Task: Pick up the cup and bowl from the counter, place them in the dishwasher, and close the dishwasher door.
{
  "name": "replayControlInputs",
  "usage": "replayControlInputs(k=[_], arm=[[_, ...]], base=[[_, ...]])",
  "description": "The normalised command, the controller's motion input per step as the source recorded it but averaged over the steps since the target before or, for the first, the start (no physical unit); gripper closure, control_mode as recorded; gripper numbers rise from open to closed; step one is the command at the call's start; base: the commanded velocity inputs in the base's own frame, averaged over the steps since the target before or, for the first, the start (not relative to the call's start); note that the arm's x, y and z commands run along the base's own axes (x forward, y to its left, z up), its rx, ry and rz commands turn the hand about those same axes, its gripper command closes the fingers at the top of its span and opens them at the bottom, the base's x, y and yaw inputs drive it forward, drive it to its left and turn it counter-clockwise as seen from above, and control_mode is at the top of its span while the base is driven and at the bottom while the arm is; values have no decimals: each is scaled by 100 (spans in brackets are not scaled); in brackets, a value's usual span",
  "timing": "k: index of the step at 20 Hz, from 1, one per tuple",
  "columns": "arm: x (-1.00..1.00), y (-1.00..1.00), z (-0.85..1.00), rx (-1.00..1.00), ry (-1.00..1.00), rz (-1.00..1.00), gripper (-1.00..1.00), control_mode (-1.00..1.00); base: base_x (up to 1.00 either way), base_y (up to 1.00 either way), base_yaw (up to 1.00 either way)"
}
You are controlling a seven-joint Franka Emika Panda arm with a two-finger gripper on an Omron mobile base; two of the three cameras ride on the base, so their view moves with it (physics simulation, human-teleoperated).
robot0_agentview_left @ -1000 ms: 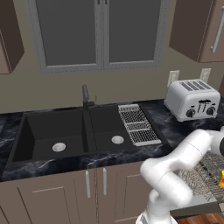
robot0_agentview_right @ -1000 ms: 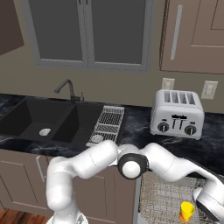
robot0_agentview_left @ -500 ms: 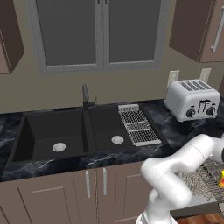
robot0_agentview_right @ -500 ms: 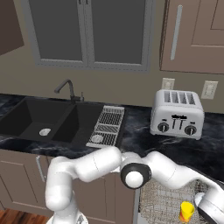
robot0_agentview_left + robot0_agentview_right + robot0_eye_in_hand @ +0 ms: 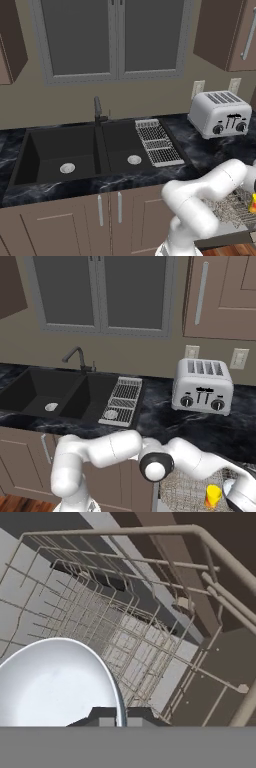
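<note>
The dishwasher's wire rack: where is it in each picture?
Left base view: the wire rack sits lower right, behind the arm.
Right base view: bottom right, under the arm.
Hand view: across the picture, beyond the bowl the fingers grip.
Landmark: the yellow cup in it, both base views.

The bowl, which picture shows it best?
The hand view. The white bowl looks big and close there, its rim pinched by the tool above the wire rack. The two base views show the rack low beside the arm, with a yellow cup in it, but I cannot make out the bowl there.
</note>
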Motion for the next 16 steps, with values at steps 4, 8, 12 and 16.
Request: replayControlInputs(k=[4, 8, 12, 16], arm=[[0, -12, -22, 0, 0, 0, 100, -100], [0, -11, -28, 0, 0, 0, 100, -100], [0, -3, -36, 0, 0, 0, -100, -100], [0, -4, -30, 0, 0, 0, -100, -100]], base=[[0, 0, 0], [0, 0, 0], [0, 0, 0], [0, 0, 0]])
